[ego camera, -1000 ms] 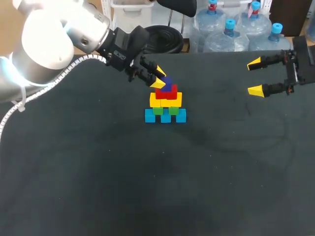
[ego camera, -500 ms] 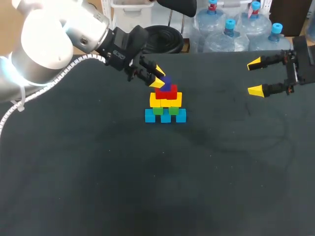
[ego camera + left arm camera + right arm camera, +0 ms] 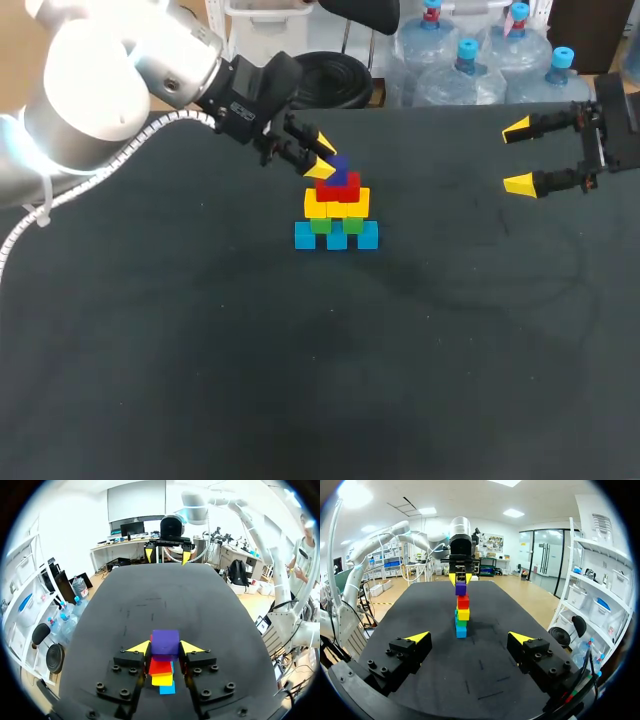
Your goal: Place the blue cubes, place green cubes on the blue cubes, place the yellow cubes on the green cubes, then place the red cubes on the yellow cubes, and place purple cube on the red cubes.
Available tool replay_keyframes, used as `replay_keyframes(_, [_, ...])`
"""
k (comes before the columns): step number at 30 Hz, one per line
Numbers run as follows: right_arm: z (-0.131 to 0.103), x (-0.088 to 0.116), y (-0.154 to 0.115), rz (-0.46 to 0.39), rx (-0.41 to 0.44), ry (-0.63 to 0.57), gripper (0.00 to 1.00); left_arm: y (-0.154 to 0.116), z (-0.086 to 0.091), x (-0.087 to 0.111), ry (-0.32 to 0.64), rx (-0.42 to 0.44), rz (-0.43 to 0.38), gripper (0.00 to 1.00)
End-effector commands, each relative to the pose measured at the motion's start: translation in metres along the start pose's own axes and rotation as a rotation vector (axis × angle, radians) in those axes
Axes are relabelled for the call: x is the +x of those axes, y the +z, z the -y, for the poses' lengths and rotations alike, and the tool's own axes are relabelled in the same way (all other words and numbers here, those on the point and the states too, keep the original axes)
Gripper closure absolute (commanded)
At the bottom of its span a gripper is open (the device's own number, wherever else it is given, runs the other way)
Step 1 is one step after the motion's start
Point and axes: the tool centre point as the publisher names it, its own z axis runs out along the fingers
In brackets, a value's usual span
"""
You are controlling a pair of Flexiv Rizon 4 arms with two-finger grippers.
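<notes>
A stepped stack stands at the table's middle: blue cubes (image 3: 337, 237) at the base, then green cubes (image 3: 335, 225), yellow cubes (image 3: 337, 205) and red cubes (image 3: 338, 188). A purple cube (image 3: 341, 170) rests on top. My left gripper (image 3: 326, 157) comes in from the far left and is shut on the purple cube (image 3: 165, 641), one yellow tip against each side. Under it show red (image 3: 161, 666), yellow (image 3: 161, 680) and blue (image 3: 167, 688) cubes. My right gripper (image 3: 520, 155) hangs open at the far right, well apart from the stack (image 3: 462, 611), with nothing between its fingers (image 3: 469, 638).
The stack stands on a black tabletop (image 3: 200, 350). The table's far edge runs close behind my left arm and my right gripper.
</notes>
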Motion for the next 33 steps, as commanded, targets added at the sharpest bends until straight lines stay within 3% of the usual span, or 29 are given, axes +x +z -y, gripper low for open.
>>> replay_keyframes(1, [0.0, 0.0002, 0.0006, 0.001, 0.001, -0.001, 0.0, 0.0006, -0.0018, -0.0004, 0.001, 0.004, -0.003, 0.93])
replay_keyframes(16, [0.0, 0.0002, 0.0006, 0.001, 0.001, -0.001, 0.0, 0.0022, -0.0039, -0.0011, 0.001, 0.006, -0.004, 0.91])
replay_keyframes(20, [0.0, 0.0002, 0.0006, 0.001, 0.001, -0.001, 0.0, 0.0021, -0.005, -0.0007, 0.001, 0.007, -0.005, 0.87])
replay_keyframes(29, [0.0, 0.0002, 0.0006, 0.001, 0.001, -0.001, 0.0, 0.0003, -0.0061, 0.0004, 0.001, 0.007, -0.004, 0.69])
replay_keyframes(33, [0.0, 0.0002, 0.0006, 0.001, 0.001, -0.001, 0.0, 0.0002, -0.0058, 0.0011, -0.001, 0.007, -0.004, 0.7])
